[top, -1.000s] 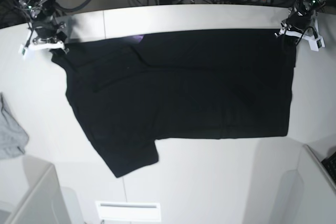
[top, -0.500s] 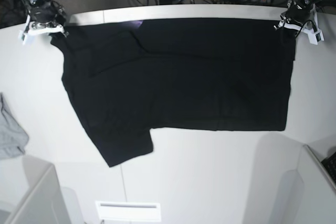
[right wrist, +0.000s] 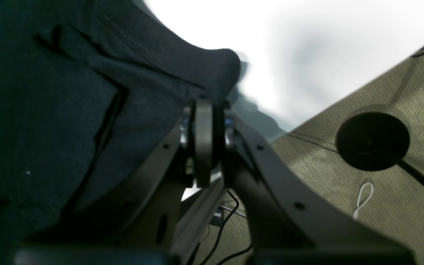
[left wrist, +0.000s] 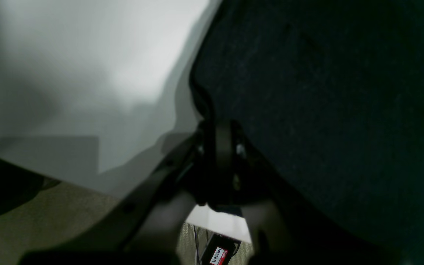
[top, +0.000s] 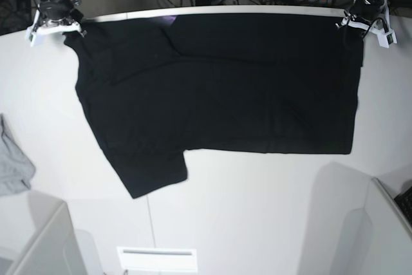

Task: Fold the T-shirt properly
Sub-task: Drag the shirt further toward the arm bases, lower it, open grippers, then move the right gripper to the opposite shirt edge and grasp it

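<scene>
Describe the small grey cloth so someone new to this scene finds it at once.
Start from the white table in the base view and follow its left edge. The grey cloth lies crumpled there, apart from the T-shirt. It is pale and small, whereas the shirt is large, black and spread out.

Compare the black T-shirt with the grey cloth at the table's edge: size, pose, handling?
Size: the T-shirt covers much of the table; the grey cloth is far smaller.
Pose: the T-shirt lies spread nearly flat; the grey cloth sits crumpled.
Handling: the left gripper and right gripper pinch the T-shirt's far corners; nothing touches the grey cloth.
Shared: both rest on the table.
</scene>
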`<state>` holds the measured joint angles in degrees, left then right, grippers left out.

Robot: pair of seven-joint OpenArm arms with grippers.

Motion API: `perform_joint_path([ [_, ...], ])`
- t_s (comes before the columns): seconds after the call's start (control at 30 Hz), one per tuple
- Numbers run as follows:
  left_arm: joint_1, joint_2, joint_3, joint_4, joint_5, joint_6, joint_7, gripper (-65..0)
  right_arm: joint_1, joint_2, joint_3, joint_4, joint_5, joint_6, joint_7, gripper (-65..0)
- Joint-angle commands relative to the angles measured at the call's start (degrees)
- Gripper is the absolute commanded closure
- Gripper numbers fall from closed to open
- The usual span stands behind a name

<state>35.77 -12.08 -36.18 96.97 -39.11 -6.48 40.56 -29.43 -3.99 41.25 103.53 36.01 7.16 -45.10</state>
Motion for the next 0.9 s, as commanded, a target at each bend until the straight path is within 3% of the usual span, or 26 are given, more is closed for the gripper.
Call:
perform_joint_path([
  [0.0, 0.76, -0.72, -0.69, 1.01, -0.05, -0.16, -0.78, 0.0, -0.24, 0.43, 0.2, 1.13, 0.61, 0.27, 1.01, 0.0],
  [0.2, 0.93, -0.72, -0.78, 2.86, -0.05, -0.16, -0.78, 0.0, -0.42, 0.43, 0.37, 1.13, 0.61, 0.27, 1.01, 0.0],
  [0.27, 1.64, -0.72, -0.87, 4.44, 0.04, -0.16, -0.78, 0.0, -0.94, 0.43, 0.37, 1.13, 0.61, 0.27, 1.1, -12.3],
  [0.33, 1.99, -0.63, -0.87, 5.84, 0.04, -0.16, -0.78, -14.0, -0.94, 0.43, 0.37, 1.13, 0.61, 0.27, 1.28, -20.9],
  [0.47, 1.99, -0.63, -0.87, 5.84, 0.04, -0.07, -0.78, -42.1, -1.03, 0.43, 0.46, 1.57, 0.61, 0.27, 1.28, -21.9],
  [0.57, 1.99, -0.54, -1.57, 5.76, 0.04, 0.02, -0.78, -53.2, -1.03, 0.43, 1.51, 2.63, 0.61, 0.27, 1.45, -22.1],
  [0.73, 1.29, 0.69, -10.63, 5.84, 0.04, 0.02, -0.78, -55.0, 1.43, 0.52, 5.91, 4.83, 0.43, 0.27, 1.45, -22.7],
  [0.87, -0.21, 0.78, -14.85, 7.69, 0.04, 0.02, -0.78, -55.0, 4.86, 1.92, 5.65, 5.0, 0.43, 0.27, 1.01, -22.7],
])
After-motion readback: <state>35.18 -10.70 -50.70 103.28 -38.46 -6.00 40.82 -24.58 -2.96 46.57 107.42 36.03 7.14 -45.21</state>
